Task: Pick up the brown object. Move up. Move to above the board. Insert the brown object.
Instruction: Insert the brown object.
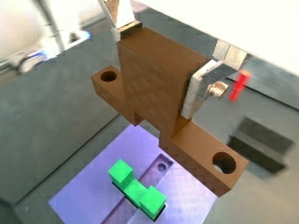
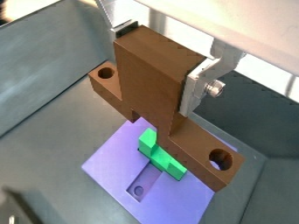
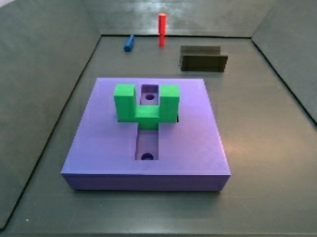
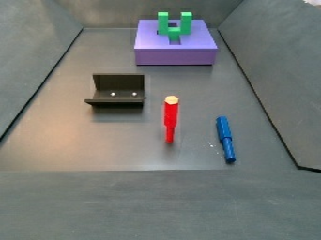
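Note:
The brown object (image 1: 140,96) (image 2: 140,101) is a wood-coloured T-shaped piece, an upright block on a flat bar with a round hole near each end. In both wrist views my gripper (image 1: 158,63) (image 2: 160,59) is shut on its upright block, one silver finger (image 1: 201,87) (image 2: 197,86) flat against each side. It hangs high above the purple board (image 1: 93,188) (image 2: 111,157) (image 3: 198,139) (image 4: 150,52), whose green U-shaped block (image 1: 135,184) (image 2: 160,155) (image 3: 145,102) (image 4: 174,23) and slot (image 3: 146,139) lie below the bar. Neither side view shows the gripper or the brown object.
The dark fixture (image 3: 203,60) (image 4: 115,92) (image 1: 260,142) stands on the grey floor away from the board. A red peg (image 3: 161,30) (image 4: 171,119) (image 1: 239,85) stands upright, and a blue peg (image 3: 129,42) (image 4: 226,138) lies near it. Sloping grey walls enclose the floor.

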